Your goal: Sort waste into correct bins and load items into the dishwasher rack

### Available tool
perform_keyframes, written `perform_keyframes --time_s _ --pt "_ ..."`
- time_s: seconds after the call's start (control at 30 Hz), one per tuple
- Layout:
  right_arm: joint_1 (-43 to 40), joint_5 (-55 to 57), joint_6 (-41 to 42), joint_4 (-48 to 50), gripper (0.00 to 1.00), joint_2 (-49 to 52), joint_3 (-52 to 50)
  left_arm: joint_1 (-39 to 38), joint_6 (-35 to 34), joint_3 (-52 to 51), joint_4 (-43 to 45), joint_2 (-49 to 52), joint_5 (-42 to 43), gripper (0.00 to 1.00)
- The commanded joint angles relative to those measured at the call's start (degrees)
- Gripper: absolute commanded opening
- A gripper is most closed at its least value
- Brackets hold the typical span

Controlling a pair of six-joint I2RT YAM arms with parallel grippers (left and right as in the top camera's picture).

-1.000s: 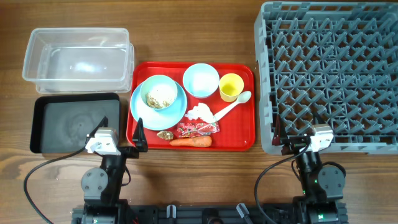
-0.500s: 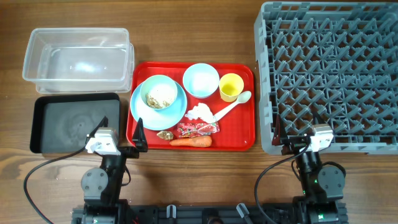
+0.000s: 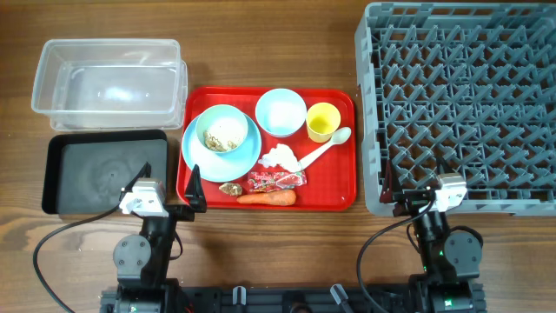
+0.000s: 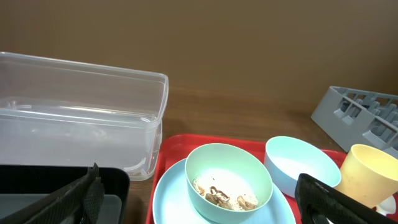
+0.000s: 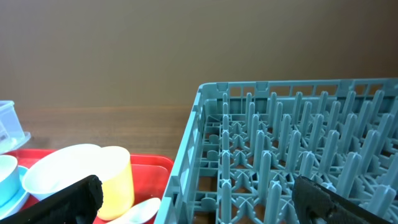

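On the red tray (image 3: 337, 184) a light blue plate (image 3: 196, 155) carries a bowl (image 3: 224, 130) of rice crumbs and brown scraps (image 4: 224, 196). A second bowl (image 3: 281, 112), yellow cup (image 3: 322, 122) and white spoon (image 3: 323, 148) lie beside it. Tissue (image 3: 278, 157), a red wrapper (image 3: 276, 180), a carrot (image 3: 267, 198) and brown scraps (image 3: 230, 188) sit along the tray's near side. The left gripper (image 3: 171, 184) hangs open at the tray's near left corner, holding nothing. At the near left corner of the grey rack (image 3: 460, 104), the right gripper (image 3: 415, 184) is open too.
A clear tub (image 3: 109, 83) stands at the far left, with the black tray (image 3: 95, 174) just in front of it. In the right wrist view the rack wall (image 5: 186, 162) rises between the fingers, with the yellow cup (image 5: 115, 180) to its left.
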Motion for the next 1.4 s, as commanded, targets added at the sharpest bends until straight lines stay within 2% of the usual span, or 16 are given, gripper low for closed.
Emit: perform_keyframes --time_s 0.0,0.1,0.2,0.4,0.57,0.7,0.83,1.0,1.2,1.3,1.37 --pt "0.11 -0.72 2.08 -2.01 1.0 0.37 2.43 0.59 -3.04 1.55 -0.39 0.07 0.85 1.0" --pt "0.11 -0.76 2.27 -5.97 1.0 2.21 6.84 0.59 -5.18 4.63 -2.1 2.69 0.9 1.0" --pt "0.11 -1.16 2.23 -10.34 1.0 6.47 13.18 0.59 -6.21 10.88 -7.89 8.7 0.87 1.0" --pt "0.13 -4.17 2.21 -21.05 1.0 21.35 27.58 0.59 -6.21 30.56 -20.83 28.35 0.9 1.0" --pt "0.11 -6.38 2.21 -30.16 1.0 32.22 36.24 0.59 -6.21 48.46 -37.16 45.16 2.58 1.0" --pt "0.11 -6.56 1.77 -38.93 1.0 40.09 41.11 0.59 -6.19 60.46 -53.64 56.57 5.2 1.0" --pt "0.11 -10.54 1.84 -39.5 1.0 41.29 41.24 0.59 -6.21 60.59 -57.46 59.67 5.2 1.0" --pt "0.11 -10.67 3.69 -38.34 1.0 41.16 41.24 0.59 -6.21 60.57 -57.2 60.92 5.2 1.0" --pt "0.11 -10.16 3.72 -38.05 1.0 41.18 41.22 -0.2 -6.21 60.43 -50.16 61.64 10.38 1.0" --pt "0.11 -10.16 3.74 -38.03 0.99 41.29 41.22 -3.52 -6.71 60.43 -46.82 64.06 12.5 1.0" --pt "0.11 -10.14 3.69 -37.97 1.0 41.29 41.22 -7.48 -9.35 60.43 -44.37 67.41 12.5 1.0"
